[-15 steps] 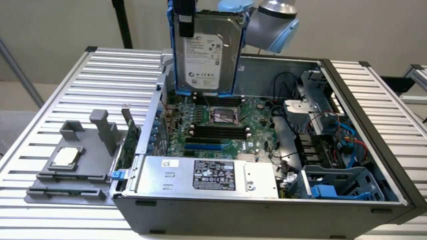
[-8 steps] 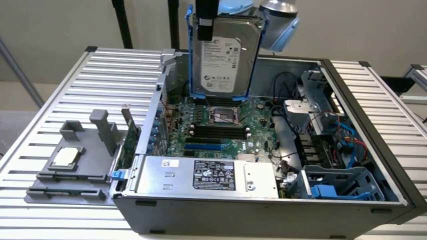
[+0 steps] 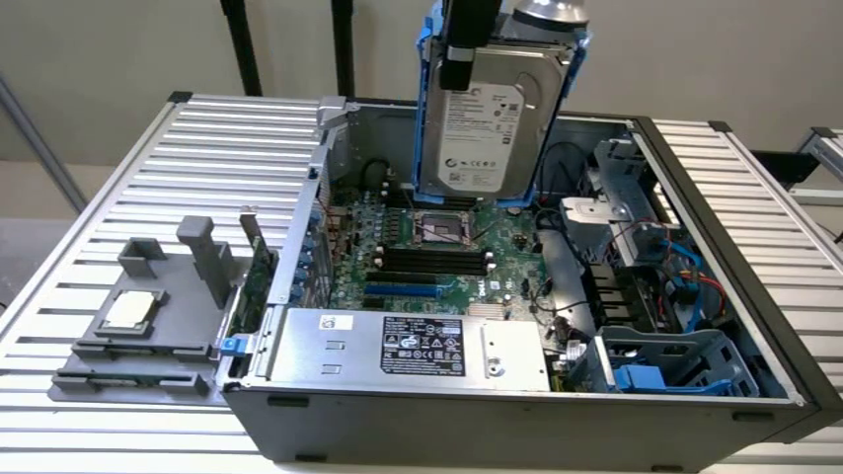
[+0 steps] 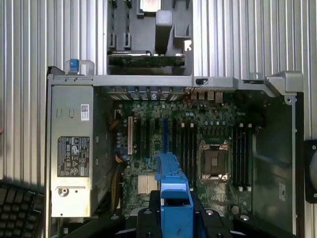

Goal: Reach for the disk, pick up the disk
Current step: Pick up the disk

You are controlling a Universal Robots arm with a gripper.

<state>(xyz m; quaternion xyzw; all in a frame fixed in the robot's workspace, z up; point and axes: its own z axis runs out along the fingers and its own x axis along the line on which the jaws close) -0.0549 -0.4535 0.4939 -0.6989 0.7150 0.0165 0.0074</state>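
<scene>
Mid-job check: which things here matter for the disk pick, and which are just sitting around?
Job:
the disk, held upright above the open computer case
the gripper, clamped on its blue frame

Lying about:
power supply box
CPU chip on the grey holder

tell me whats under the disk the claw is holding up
The disk hangs in the claw above the open computer case. Below it lie the motherboard and empty CPU socket. Its lower edge hides the board just behind.

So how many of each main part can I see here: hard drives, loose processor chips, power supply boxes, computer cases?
hard drive: 1
CPU chip: 1
power supply box: 1
open computer case: 1
Total: 4
</scene>
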